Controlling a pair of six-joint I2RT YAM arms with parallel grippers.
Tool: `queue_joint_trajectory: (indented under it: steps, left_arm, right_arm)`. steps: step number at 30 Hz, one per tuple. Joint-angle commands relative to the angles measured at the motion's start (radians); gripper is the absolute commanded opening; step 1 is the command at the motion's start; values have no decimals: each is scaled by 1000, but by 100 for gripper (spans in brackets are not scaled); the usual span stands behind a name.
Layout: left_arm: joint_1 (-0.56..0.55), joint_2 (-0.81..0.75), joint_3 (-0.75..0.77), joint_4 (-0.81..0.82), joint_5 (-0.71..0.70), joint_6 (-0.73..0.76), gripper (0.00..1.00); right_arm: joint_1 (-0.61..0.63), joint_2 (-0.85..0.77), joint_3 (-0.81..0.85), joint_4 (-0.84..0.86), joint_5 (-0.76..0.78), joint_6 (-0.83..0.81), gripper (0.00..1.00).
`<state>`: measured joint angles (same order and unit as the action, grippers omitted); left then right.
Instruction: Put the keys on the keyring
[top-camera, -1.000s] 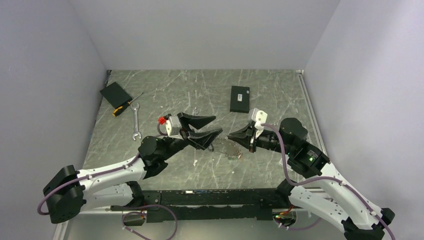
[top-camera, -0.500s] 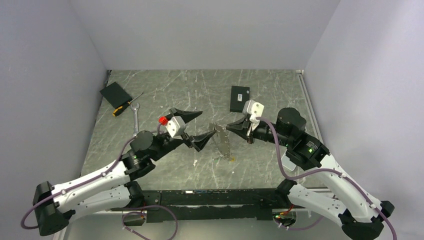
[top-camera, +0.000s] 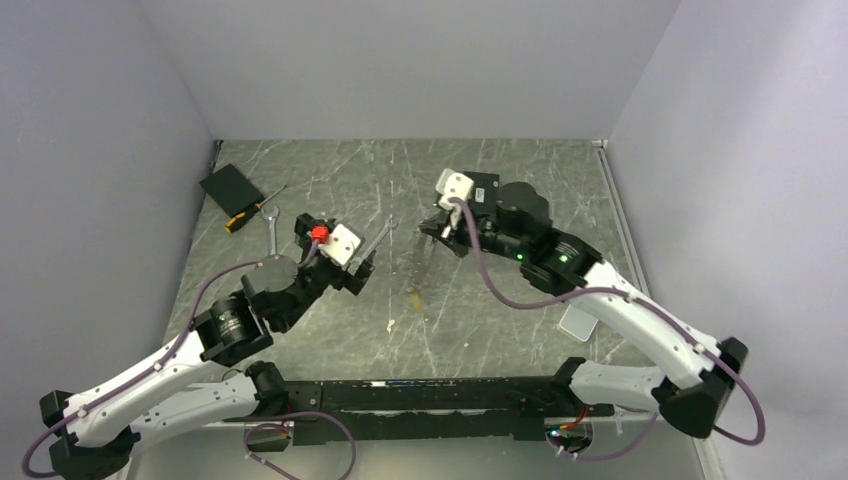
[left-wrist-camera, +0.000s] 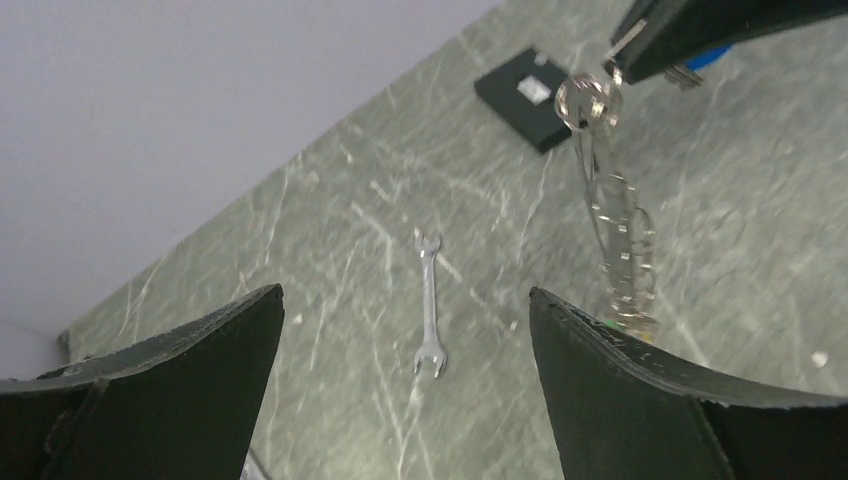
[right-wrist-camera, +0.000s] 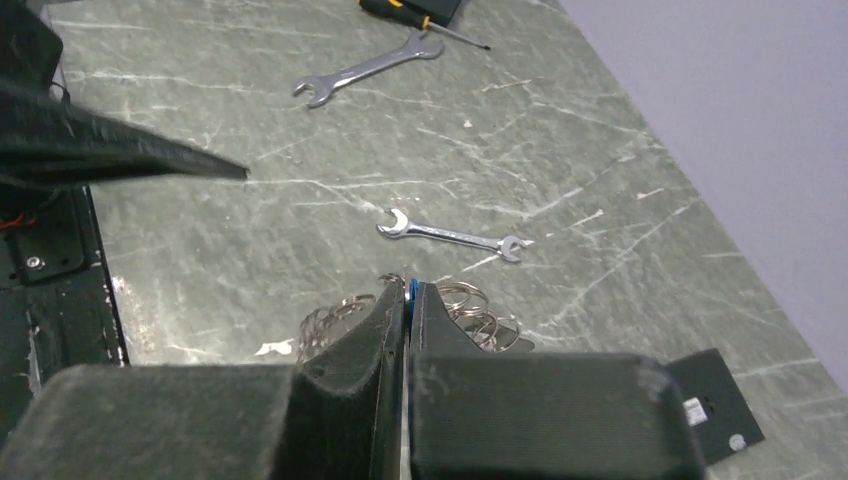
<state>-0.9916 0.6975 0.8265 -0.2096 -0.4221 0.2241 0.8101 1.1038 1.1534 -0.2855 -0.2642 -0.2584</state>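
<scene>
Clenched tight in the right gripper (right-wrist-camera: 405, 292): the top of the keyring (left-wrist-camera: 612, 215), with a sliver of blue key (left-wrist-camera: 705, 62) at the fingers. Holds it up off the table (top-camera: 480, 325), probably so the loops dangle straight and reachable. Facing it, with the left gripper (left-wrist-camera: 405, 300) released wide and grasping nothing, likely ready to steady the hanging chain. Beyond, flat and untouched, a wrench (left-wrist-camera: 430, 310).

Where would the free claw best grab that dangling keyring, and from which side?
Probably its lower end, coming in sideways with the open left claw. The keyring hangs down from the shut right claw, which covers the top, leaving the bottom links free.
</scene>
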Motion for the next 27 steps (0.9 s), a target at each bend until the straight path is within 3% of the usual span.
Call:
queue_joint_trajectory:
  steps: [1,5,10,14,18,27]
  left_arm:
    - [-4,14,29,-159,-94,2,96]
    - [-6,-26,62,-229,-176,12,94]
    - [-10,-143,36,-227,-230,20,93]
    - [-12,-216,20,-260,-271,17,93]
    - [-12,-258,-13,-238,-292,27,93]
    - [-12,-221,-6,-264,-281,25,92]
  right_arm:
    - [79,102,129,115,49,27,0]
    - [203,230,216,144,68,21,0]
    - [226,316,241,178,150,55,0]
    - [198,274,88,201,255,45,0]
    - [153,262,-85,183,243,102,0]
    - [126,239,-287,63,295,201,0]
